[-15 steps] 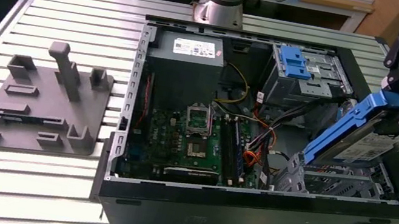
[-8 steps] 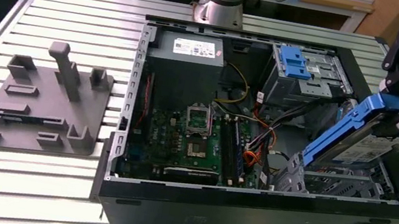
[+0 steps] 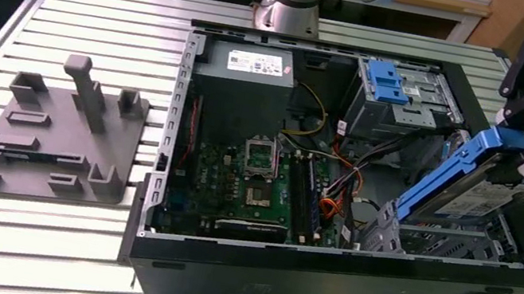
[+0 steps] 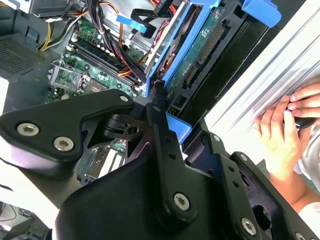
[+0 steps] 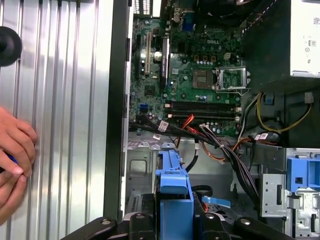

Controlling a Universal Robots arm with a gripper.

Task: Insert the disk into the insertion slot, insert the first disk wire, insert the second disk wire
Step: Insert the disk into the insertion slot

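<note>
Nearest in the exterior view, the open black computer case (image 3: 324,283) stood on the slatted tabletop (image 3: 20,234). Just inside its near wall, toward the exterior view's right, sat the insertion slot (image 3: 460,245). The disk (image 3: 464,191) leaned steeply above it, its lower end down at the cage's top edge, not yet seated. The gripper (image 3: 520,148) had its fingers clenched on the disk's upper end. Beyond lay the green motherboard (image 3: 255,186), then the power supply (image 3: 250,64) and a taller bay (image 3: 426,103) bearing a blue latch (image 3: 387,82). A grey fixture (image 3: 59,135) rested at the exterior view's left.
</note>
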